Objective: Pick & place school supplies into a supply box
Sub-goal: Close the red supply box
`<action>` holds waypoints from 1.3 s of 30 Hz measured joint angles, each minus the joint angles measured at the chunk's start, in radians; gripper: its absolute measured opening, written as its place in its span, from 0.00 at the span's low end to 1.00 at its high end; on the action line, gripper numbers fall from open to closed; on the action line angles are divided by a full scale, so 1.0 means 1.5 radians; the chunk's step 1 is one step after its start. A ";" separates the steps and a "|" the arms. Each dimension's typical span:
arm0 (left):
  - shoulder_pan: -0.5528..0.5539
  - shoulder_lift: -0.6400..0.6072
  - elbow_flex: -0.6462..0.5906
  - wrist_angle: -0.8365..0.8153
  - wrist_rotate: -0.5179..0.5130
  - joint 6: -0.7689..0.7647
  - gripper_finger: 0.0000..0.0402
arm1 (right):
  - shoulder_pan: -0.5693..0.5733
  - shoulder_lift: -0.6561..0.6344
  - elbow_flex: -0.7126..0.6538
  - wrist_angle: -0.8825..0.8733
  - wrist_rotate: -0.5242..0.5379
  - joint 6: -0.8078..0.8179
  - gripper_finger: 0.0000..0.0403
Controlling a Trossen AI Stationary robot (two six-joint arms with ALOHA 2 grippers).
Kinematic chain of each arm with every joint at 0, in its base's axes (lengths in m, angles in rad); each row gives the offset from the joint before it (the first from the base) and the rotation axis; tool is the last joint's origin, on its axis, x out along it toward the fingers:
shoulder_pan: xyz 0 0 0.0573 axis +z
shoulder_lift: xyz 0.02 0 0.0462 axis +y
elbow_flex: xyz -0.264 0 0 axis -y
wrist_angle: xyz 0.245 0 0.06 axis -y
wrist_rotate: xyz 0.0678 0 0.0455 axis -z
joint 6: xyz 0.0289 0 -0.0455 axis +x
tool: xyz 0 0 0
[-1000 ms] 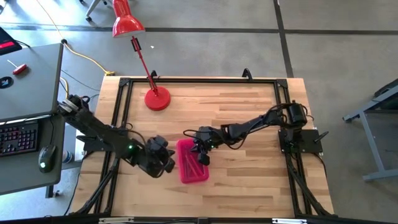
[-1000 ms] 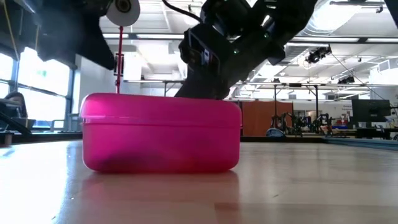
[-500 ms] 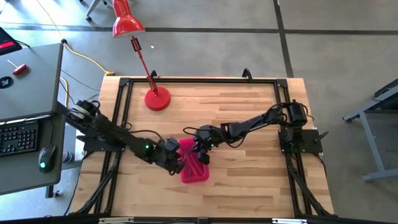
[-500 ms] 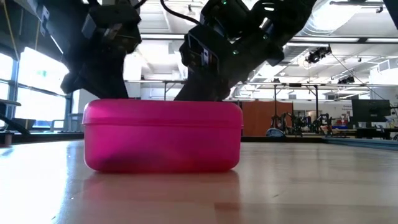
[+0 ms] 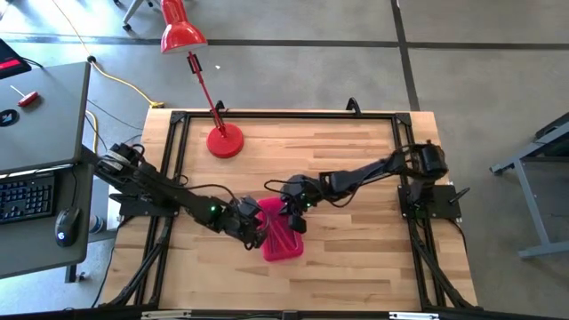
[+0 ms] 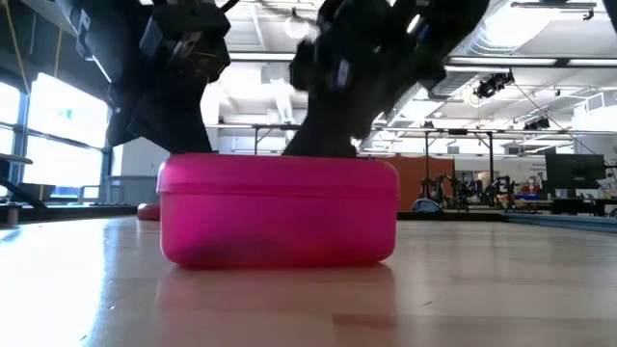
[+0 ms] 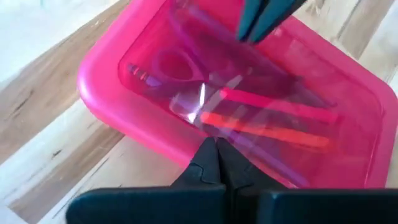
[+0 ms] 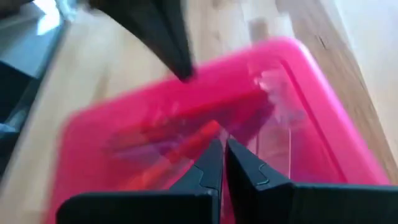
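- Wooden bench [image 5: 338, 160] is filling my overhead view, with grey floor around it and a desk with a keyboard [image 5: 25, 197] sitting off its left edge.
- Toward the far left part of the bench, I am seeing the red lamp [image 5: 224, 141] standing on its round base.
- Coming in from the left, my left gripper [image 5: 255, 233] is pressing its tip against the left side of the supply box [image 5: 284, 242], with its fingers pinched together and holding nothing.
- Near the bench middle, the pink supply box is lying with its lid down; through the lid I am making out purple-handled scissors [image 7: 171, 67] and pens [image 7: 267, 124].
- From the right, my right gripper [image 5: 296, 220] is moving just above the lid, fingers closed tight and empty.
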 joint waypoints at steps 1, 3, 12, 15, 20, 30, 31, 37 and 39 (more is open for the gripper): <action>0.000 -0.006 0.005 -0.004 -0.004 0.011 0.03 | 0.003 -0.015 0.000 -0.001 0.007 -0.004 0.00; 0.000 -0.019 0.019 -0.003 -0.012 0.031 0.02 | 0.014 -0.050 0.002 -0.024 0.041 -0.009 0.00; 0.006 -0.057 0.066 -0.087 -0.069 0.075 0.09 | 0.119 -0.082 0.003 -0.066 0.123 0.027 0.00; 0.020 -0.056 0.066 -0.084 -0.063 0.087 0.04 | 0.161 -0.051 0.003 -0.039 0.169 0.039 0.00; 0.048 -0.034 0.066 -0.083 -0.048 0.095 0.03 | 0.198 -0.006 0.003 0.058 0.188 0.047 0.00; 0.094 0.024 0.066 -0.079 0.019 0.094 0.06 | 0.193 0.046 0.005 0.057 0.210 0.094 0.00; 0.093 0.028 0.066 -0.077 0.021 0.095 0.04 | 0.191 0.046 0.006 0.043 0.210 0.098 0.00; 0.086 0.027 0.066 -0.085 0.036 0.089 0.05 | 0.180 0.039 0.008 -0.037 0.214 0.113 0.00; 0.086 0.026 0.066 -0.081 0.043 0.088 0.09 | 0.177 0.030 0.008 -0.060 0.214 0.113 0.00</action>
